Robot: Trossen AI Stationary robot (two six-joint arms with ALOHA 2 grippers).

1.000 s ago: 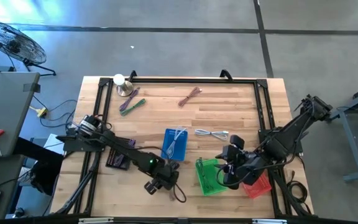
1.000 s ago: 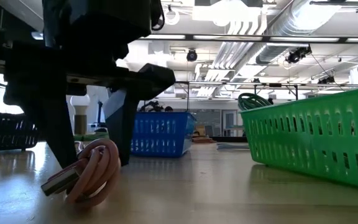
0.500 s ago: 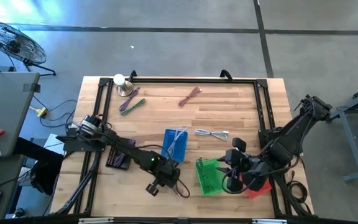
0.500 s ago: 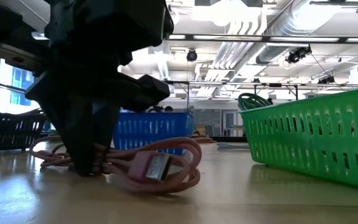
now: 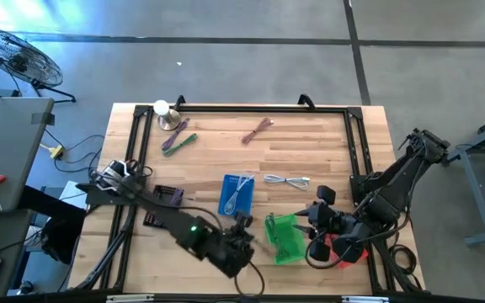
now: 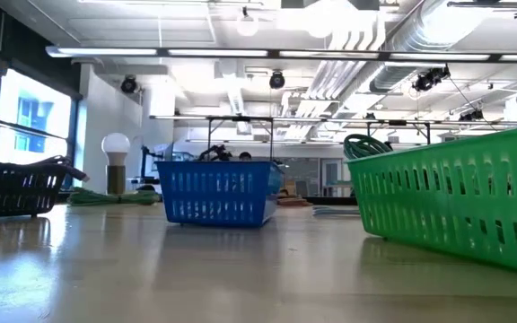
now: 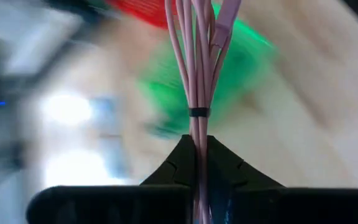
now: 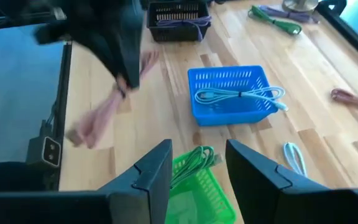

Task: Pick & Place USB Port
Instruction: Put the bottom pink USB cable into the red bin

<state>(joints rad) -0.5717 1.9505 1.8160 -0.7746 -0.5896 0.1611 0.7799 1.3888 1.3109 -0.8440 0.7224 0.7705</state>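
Note:
A pink USB cable, bundled with a black tie, hangs in the air. My left gripper is shut on it above the table's near middle, left of the green basket. The right wrist view shows the cable dangling below that gripper. My right gripper stands open with nothing between its fingers, over the green basket's right side. The low view shows neither gripper. My left gripper pinches the bundled strands of the pink cable between its two fingers, just short of the black tie. The fingers lie across the strands. The cable hangs below the gripper, clear of the table, its loops loose.
A blue basket holds a white cable, and a black basket holds a purple one. The red basket sits at the near right. Loose on the table are a white cable, a brownish cable, a green cable, a purple cable and a lamp.
My left gripper has shut on the pink cable, which lay near the table's front edge. It has then risen with the cable and gone a little toward the green basket. The cable is now lifted clear of the table, and both are gone from the low view.

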